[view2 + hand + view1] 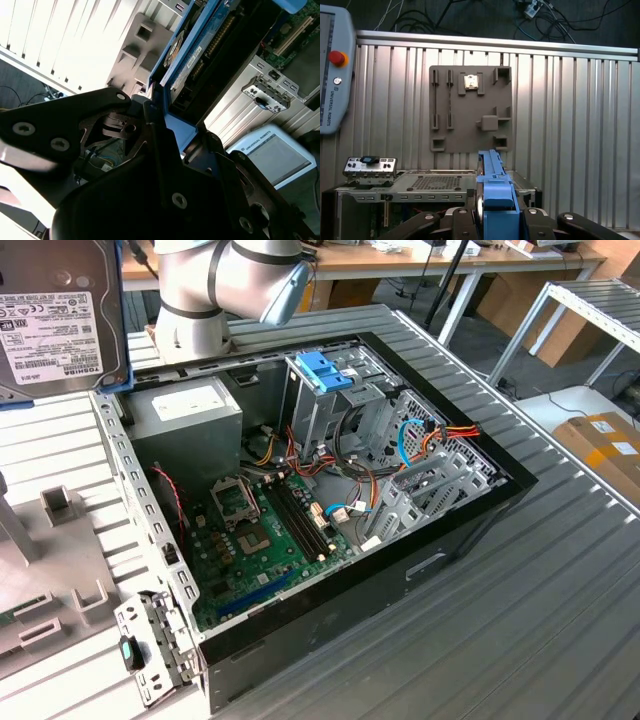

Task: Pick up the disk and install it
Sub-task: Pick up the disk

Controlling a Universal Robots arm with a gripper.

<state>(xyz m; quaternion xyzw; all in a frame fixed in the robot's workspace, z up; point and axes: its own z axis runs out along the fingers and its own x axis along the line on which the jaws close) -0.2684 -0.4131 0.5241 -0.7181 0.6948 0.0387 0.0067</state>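
The disk (58, 312), a grey metal hard drive with a white label and a light-blue carrier frame, hangs in the air at the exterior view's upper left, above the table beside the open computer case (300, 500). In the first wrist view the disk (495, 200) is seen edge-on, upright, with my gripper (497, 222) shut on it from both sides. The second wrist view shows the disk (192, 55) running out from between the black fingers (150, 125). The drive cage (330, 405) with its blue latch (325, 370) stands inside the case.
A grey fixture plate (470, 110) lies on the ribbed aluminium table (570, 125). A teach pendant (335, 75) rests at the table's edge. Loose cables (420, 440) and the motherboard (270, 530) fill the case. A cardboard box (605, 445) sits on a white surface.
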